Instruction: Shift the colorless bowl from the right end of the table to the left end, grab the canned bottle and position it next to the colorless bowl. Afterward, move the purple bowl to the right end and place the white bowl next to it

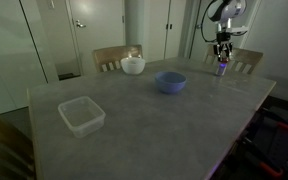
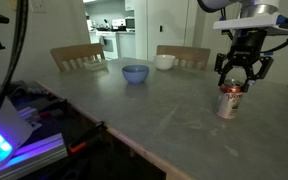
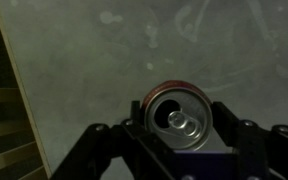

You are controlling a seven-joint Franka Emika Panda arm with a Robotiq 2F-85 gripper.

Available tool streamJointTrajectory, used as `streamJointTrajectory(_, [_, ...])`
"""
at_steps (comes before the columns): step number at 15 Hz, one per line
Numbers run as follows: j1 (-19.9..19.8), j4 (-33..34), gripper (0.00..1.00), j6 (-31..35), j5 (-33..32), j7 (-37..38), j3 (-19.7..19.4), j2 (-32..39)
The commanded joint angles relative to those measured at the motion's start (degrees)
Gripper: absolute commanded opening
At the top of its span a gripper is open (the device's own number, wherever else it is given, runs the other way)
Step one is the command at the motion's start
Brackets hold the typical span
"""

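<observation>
Gripper [image 2: 236, 76] down over drink can [image 2: 230, 101] at right of frame, close to the bench [image 2: 154, 125] edge. Jaws straddling the can's top, one finger [image 3: 230, 130] each side in wrist view. The pads are touching, but can't tell whether they're clamped yet. Main risk: uneven contact. If one finger pushes harder, expect a sideways shove and a tipped can, or a roll off the nearby edge. Grip looks high on the can, near the rim, so a smooth metal wall plus a light squeeze could mean slip or swing on lift. Too hard a squeeze likely dents it. Next risk is the carry: clear plastic container [image 1: 81, 116] sits lower left in an exterior view, with purple bowl [image 1: 170, 82] and white bowl [image 1: 133, 65] mid-frame near the route. Low transit could clip the purple bowl. Container looks light, so a sloppy set-down beside it probably knocks it out of place.
</observation>
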Motion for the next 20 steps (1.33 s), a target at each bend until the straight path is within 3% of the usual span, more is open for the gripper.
streamJointTrajectory(1, [0.1, 1.6, 0.46, -1.7, 0.4, 0.3, 0.4, 0.3])
streamJointTrajectory(11, [2.9, 2.2, 0.46, -0.1, 0.9, 3.5, 1.8, -1.4])
streamJointTrajectory(20, [11.0, 2.2, 0.46, 0.3, -0.1, 11.0, 3.2, -4.1])
